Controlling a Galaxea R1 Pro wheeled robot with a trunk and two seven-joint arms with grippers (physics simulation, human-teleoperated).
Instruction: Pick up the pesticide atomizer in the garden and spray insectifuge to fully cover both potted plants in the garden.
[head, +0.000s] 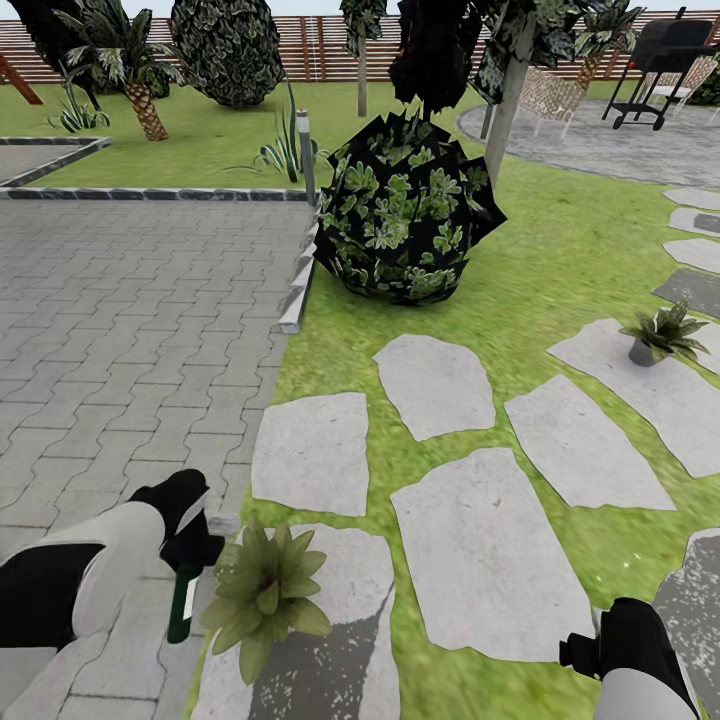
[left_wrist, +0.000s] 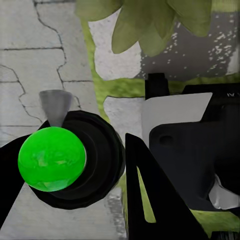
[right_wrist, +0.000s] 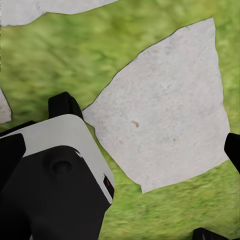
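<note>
A bright green ball (left_wrist: 52, 158) is sitting in a black round housing (left_wrist: 95, 160), with a small grey cone (left_wrist: 55, 106) just at its 12 o'clock. Olive-green leaves of a potted plant (left_wrist: 150, 22) are hanging over a grey stepping stone (left_wrist: 200, 50). Grey paving (left_wrist: 35, 60) is lying at 10 o'clock, and a strip of grass (left_wrist: 107, 87) is running between the paving and the stone.

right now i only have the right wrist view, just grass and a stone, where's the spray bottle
observer: The left gripper holds the spray bottle upright, over the paving's edge.
operator: any plant near it
observer: Yes, a potted plant sits right beside it on a stepping stone.
operator: and the other one
observer: The second potted plant stands farther ahead on the right, on another stone.
</note>
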